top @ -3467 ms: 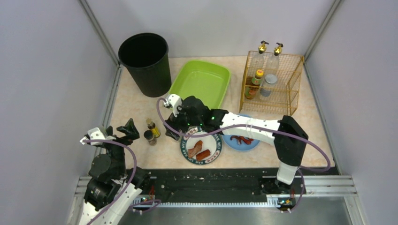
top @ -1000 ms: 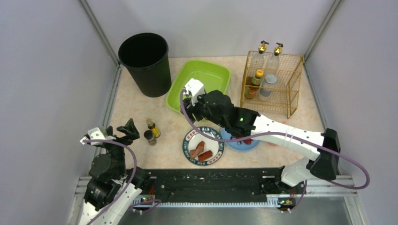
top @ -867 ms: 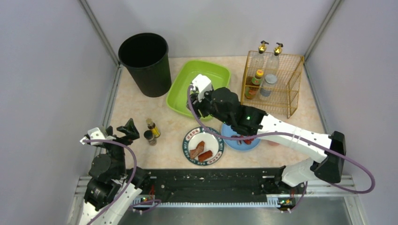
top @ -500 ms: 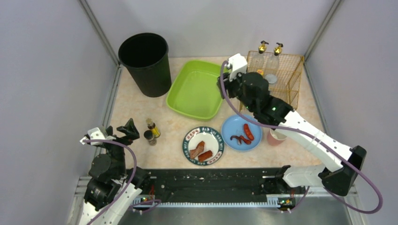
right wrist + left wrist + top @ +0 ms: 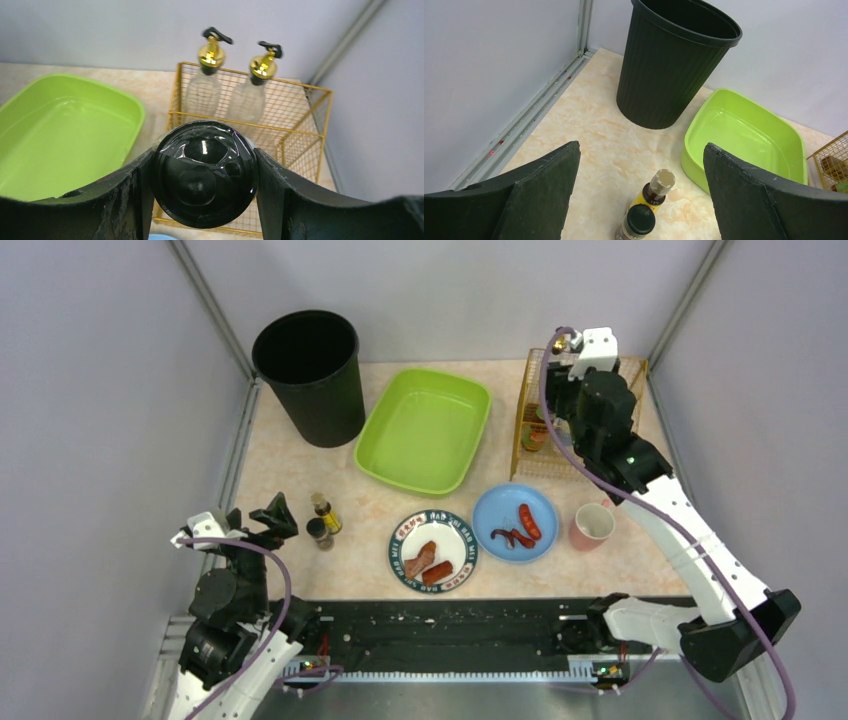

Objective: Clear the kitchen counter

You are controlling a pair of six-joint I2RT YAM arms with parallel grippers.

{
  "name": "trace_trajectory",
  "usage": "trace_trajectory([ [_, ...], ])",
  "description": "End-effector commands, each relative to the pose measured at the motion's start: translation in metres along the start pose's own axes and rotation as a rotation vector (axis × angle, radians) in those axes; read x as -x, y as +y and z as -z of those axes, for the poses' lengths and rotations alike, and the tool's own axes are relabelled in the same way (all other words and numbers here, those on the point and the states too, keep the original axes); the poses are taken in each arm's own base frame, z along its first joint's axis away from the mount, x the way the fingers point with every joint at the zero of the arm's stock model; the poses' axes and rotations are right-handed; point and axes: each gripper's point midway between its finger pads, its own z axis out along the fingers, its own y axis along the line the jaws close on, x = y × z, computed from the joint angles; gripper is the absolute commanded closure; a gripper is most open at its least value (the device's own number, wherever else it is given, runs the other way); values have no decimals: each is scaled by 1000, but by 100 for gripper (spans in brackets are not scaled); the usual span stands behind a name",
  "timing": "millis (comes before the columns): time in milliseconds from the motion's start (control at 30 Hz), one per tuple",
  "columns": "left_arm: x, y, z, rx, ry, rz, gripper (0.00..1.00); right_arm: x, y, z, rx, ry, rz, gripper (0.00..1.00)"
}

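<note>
The kitchen counter (image 5: 290,475) is pale marbled stone. My right gripper (image 5: 573,400) hangs over the gold wire rack (image 5: 625,445) at the back right. In the right wrist view it (image 5: 205,175) is shut on a round black-lidded jar (image 5: 205,165), with the rack (image 5: 295,120) and two pump bottles (image 5: 207,82) behind. My left gripper (image 5: 272,516) is open and empty at the near left. In its wrist view (image 5: 641,150) a yellow-labelled bottle (image 5: 655,190) and a dark jar (image 5: 638,222) stand between the fingers, apart from them.
A black bin (image 5: 310,375) stands at the back left, a green tray (image 5: 425,430) beside it. A patterned plate with sausage pieces (image 5: 432,550), a blue plate with food (image 5: 515,523) and a pink cup (image 5: 592,526) sit near the front. A black rail (image 5: 450,625) runs along the near edge.
My right arm has swung from the patterned plate across the green tray to above the wire rack, carrying the black-lidded jar. The pink cup is now uncovered. The left arm has not moved.
</note>
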Motion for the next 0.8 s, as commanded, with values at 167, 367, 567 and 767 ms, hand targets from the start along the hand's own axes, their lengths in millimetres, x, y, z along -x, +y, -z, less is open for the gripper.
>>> trace_trajectory([
  [167, 31, 6, 18, -50, -116, 117, 3, 20, -75, -1, -252, -105, -127, 100],
  [367, 32, 6, 19, -49, -115, 118, 3, 0, -101, -18, -281, -78, -207, 100],
  [567, 31, 6, 18, -47, -114, 117, 3, -22, -116, -38, -297, -38, -233, 100],
  [767, 32, 7, 19, -45, -117, 116, 3, -49, -127, -61, -302, 6, -275, 100],
])
